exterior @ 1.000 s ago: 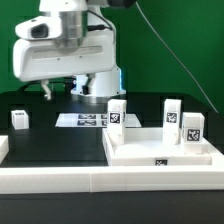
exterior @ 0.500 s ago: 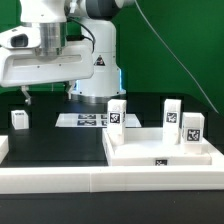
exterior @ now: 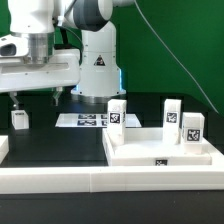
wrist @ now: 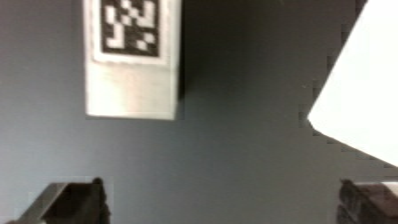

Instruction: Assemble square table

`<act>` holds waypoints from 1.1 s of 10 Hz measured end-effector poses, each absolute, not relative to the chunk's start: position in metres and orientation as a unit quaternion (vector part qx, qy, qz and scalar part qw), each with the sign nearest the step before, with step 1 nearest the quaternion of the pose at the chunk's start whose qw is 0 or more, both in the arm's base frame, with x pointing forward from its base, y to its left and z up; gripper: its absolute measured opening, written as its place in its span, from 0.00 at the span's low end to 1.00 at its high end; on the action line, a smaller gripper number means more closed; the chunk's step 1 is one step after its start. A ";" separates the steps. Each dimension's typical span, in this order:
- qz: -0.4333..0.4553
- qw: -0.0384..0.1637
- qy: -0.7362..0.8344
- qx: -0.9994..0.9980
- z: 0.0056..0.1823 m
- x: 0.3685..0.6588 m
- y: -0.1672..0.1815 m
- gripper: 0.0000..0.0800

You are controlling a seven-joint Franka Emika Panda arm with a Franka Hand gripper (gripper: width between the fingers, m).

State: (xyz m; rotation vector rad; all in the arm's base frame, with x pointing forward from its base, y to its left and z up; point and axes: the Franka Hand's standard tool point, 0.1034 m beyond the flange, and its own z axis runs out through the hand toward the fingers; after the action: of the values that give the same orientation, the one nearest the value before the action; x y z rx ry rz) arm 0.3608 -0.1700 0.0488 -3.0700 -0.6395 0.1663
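We have the claw point(exterior: 37, 98) spread most of the way, gripping nothing, hanging over the lone leg point(exterior: 20, 118) on the table point(exterior: 60, 145) at the exterior view's left. Well apart, at the right, lies the square slab point(exterior: 160, 152), with three more legs point(exterior: 117, 113) upright on or just behind it. We reckon this is the reach for the lone leg. Next: centre the jaws over it, descend, close.

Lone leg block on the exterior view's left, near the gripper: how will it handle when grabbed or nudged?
The leg looks like a rigid plastic block, so probably stiff and light. Flat faces: unlikely to roll, should suit the open gripper. Smooth finish on the dark table may let it slide if nudged.
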 end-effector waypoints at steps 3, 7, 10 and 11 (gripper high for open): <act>0.056 0.004 -0.199 -0.978 0.051 0.365 -0.188 0.81; 0.112 0.005 -0.210 -0.971 0.045 0.369 -0.187 0.81; 0.181 -0.003 -0.232 -0.956 0.041 0.381 -0.193 0.81; 0.209 -0.008 -0.229 -0.951 0.042 0.384 -0.192 0.81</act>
State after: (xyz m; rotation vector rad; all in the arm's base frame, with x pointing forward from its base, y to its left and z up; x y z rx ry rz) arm 0.3835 -0.1915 0.0417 -3.0022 -0.7215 0.6599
